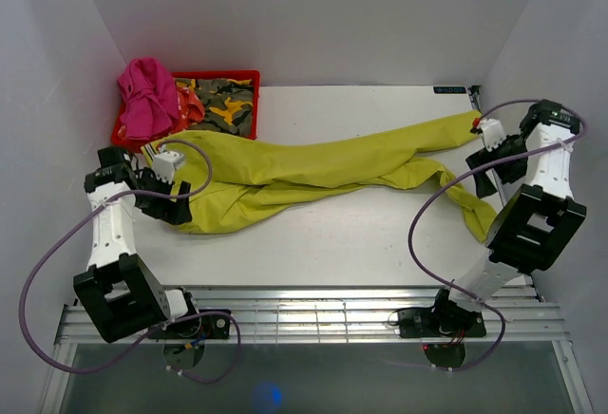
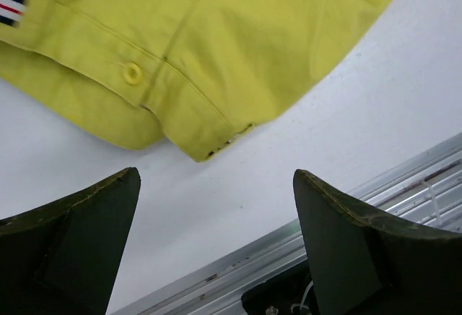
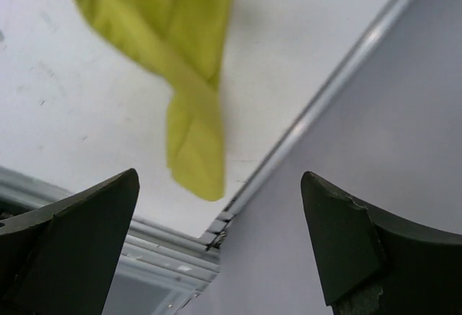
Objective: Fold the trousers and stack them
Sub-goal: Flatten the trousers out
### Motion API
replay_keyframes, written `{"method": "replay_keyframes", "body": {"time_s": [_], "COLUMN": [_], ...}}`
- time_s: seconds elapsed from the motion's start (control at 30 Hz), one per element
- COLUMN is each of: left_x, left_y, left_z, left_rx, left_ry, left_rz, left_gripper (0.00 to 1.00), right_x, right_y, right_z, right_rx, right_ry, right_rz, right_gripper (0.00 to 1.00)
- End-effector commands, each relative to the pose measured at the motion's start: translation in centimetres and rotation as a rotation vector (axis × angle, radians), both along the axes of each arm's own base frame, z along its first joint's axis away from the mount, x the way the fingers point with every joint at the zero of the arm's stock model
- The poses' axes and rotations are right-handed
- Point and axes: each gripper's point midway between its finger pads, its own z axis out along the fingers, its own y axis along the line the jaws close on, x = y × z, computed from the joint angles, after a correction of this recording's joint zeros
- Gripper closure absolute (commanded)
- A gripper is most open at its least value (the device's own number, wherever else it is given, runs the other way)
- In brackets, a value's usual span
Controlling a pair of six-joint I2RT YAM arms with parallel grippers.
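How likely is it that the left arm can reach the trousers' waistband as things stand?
Probably yes. The left gripper is open and sits just short of the waistband of the trousers. Only bare table lies between them, and nothing looks to be in the way.

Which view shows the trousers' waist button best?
Left wrist: the button sits sharp on the trousers, just beyond the open left claw. Top external shows them whole but no button; right wrist shows only a leg end.

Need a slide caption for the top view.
Lime trousers lie unfolded across the table, left gripper and right gripper open at either end.
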Motion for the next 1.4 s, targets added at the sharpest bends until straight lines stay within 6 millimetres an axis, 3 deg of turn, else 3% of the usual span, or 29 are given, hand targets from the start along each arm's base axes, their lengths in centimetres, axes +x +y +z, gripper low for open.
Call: {"method": "replay_keyframes", "body": {"time_s": [0.0, 0.03, 0.07, 0.1, 0.13, 0.17, 0.3, 0.37, 0.47, 0.7, 0.77, 0.8, 0.83, 0.9, 0.93, 1.03, 1.1, 1.17, 1.2, 1.27, 1.3, 1.37], "left_x": [-3.6, -4.0, -4.3, -4.6, -4.6, -4.6, -3.0, -2.6, -1.6, 0.9, 1.0, 0.9, 0.9, 0.7, 0.6, 0.2, -0.4, 0.5, -0.1, 0.4, 0.2, 0.4], "left_y": [-1.5, -1.7, -1.8, -2.0, -2.0, -1.9, -1.2, -1.1, -1.2, -1.7, -1.8, -1.9, -1.8, -1.7, -1.6, -0.9, 0.2, 1.5, 2.2, 2.7, 2.6, 2.1], "left_z": [-3.6, -4.0, -4.5, -5.5, -5.9, -5.9, -7.0, -7.6, -8.5, -10.1, -10.7, -10.8, -10.9, -10.5, -10.1, -7.8, -6.3, -3.5, -2.9, -1.5, -1.4, -1.1], "left_rx": [-0.027, -0.024, -0.026, -0.025, -0.022, -0.01, 0.032, 0.037, 0.042, 0.062, 0.061, 0.06, 0.059, 0.061, 0.067, 0.118, 0.15, 0.172, 0.173, 0.184, 0.178, 0.15], "left_ry": [0.087, 0.081, 0.082, 0.082, 0.071, 0.048, -0.033, -0.049, -0.04, -0.046, -0.026, -0.011, 0.002, 0.034, 0.035, 0.033, 0.034, -0.019, -0.009, -0.03, -0.023, -0.037], "left_rz": [-0.085, -0.086, -0.086, -0.083, -0.082, -0.082, -0.063, -0.059, -0.076, -0.1, -0.108, -0.111, -0.113, -0.125, -0.133, -0.165, -0.174, -0.172, -0.173, -0.178, -0.179, -0.187], "left_gripper": [0.02, 0.02, 0.02, 0.02, 0.02, 0.02, 0.02, 0.02, 0.02, 0.02, 0.1, 0.29, 0.41, 0.61, 0.78, 0.99, 1.0, 1.0, 1.0, 1.0, 1.0, 1.0], "right_x": [-4.7, -4.7, -6.2, -6.5, -5.7, -6.8, -7.1, -6.3, -5.9, -3.8, -3.6, -3.5, -3.8, -3.7, -4.3, -4.8, -5.3, -6.4, -6.1, -6.4, -7.5, -8.2], "right_y": [2.7, 2.6, 3.3, 3.3, 3.0, 3.3, 3.1, 2.5, 1.9, 0.7, 0.5, 0.5, 0.6, 0.3, 0.2, -0.9, -1.8, -2.9, -3.7, -4.7, -3.9, -2.7], "right_z": [-3.7, -4.3, -6.1, -6.1, -6.9, -8.4, -10.5, -11.1, -12.1, -11.5, -10.9, -10.6, -10.3, -9.0, -8.6, -6.4, -4.8, -3.9, -2.8, -2.4, -2.4, -2.5], "right_rx": [0.086, 0.075, 0.093, 0.075, 0.052, 0.055, 0.026, 0.003, -0.022, -0.05, -0.048, -0.048, -0.046, -0.058, -0.058, -0.082, -0.099, -0.1, -0.116, -0.115, -0.078, -0.023], "right_ry": [0.158, 0.141, 0.177, 0.151, 0.11, 0.135, 0.127, 0.095, 0.098, 0.076, 0.079, 0.078, 0.089, 0.071, 0.087, 0.062, 0.054, 0.074, 0.053, 0.064, 0.111, 0.136], "right_rz": [0.093, 0.088, 0.086, 0.077, 0.064, 0.057, 0.029, 0.008, -0.016, -0.038, -0.036, -0.034, -0.024, -0.008, 0.014, 0.034, 0.065, 0.075, 0.071, 0.052, 0.075, 0.09], "right_gripper": [0.02, 0.03, 0.03, 0.05, 0.06, 0.07, 0.09, 0.09, 0.01, 0.54, 0.66, 0.81, 0.9, 0.92, 0.92, 0.92, 0.92, 0.92, 0.92, 0.92, 0.9, 0.71]}}
